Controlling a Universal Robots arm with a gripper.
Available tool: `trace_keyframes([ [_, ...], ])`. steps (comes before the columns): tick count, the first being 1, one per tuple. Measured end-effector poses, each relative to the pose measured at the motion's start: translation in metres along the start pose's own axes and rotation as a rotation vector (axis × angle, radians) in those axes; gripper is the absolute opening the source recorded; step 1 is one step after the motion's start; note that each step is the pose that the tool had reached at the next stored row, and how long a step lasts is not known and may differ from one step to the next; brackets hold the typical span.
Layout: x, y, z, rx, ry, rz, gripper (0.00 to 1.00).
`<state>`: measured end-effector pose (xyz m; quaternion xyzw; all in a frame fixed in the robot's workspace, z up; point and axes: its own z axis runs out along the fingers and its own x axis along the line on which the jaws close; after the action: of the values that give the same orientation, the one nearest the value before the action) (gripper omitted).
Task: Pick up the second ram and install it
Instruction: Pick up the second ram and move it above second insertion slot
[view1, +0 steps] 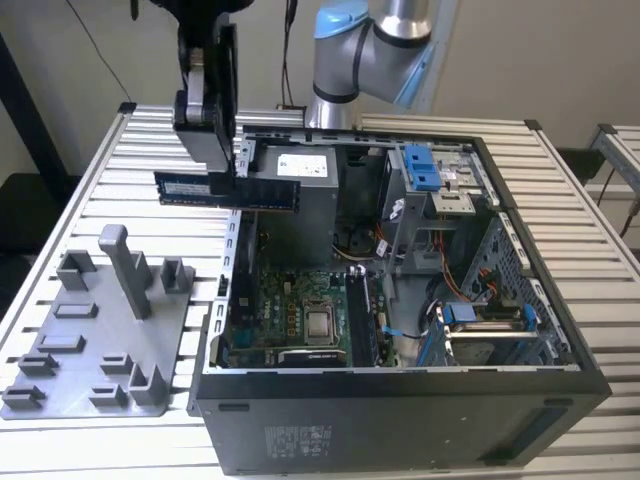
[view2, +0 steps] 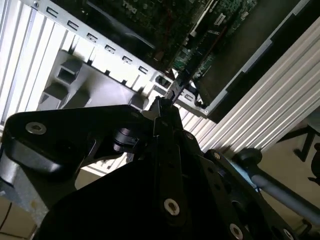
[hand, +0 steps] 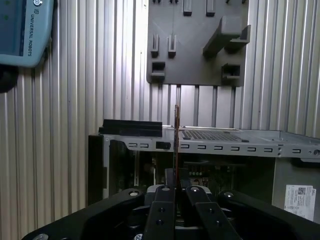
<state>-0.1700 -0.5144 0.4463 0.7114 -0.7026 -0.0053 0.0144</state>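
Fingers (view1: 222, 160) tight on the second ram (view1: 262, 194), stick level in mid-air above the open computer case's (view1: 400, 410) edge.

Mid-frame, the black pincer (hand: 176, 187) is clamped on the second ram (hand: 176, 135), seen edge-on as a thin line crossing the open computer case's (hand: 225, 135) rim, with the grey fixture tray (hand: 190, 50) lying beyond on the ribbed metal surface (hand: 100, 75).

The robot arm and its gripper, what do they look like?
The arm is a silver-grey tube with light blue joint caps. The gripper is black, built from flat linkage bars with round silver bolt heads, narrowing to slim fingers.
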Motion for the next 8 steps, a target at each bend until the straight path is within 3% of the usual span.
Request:
trace_keyframes([
  [8, 0.0005, -0.0362, -0.0014, -0.0028, -0.0001, -0.002, 0.14],
])
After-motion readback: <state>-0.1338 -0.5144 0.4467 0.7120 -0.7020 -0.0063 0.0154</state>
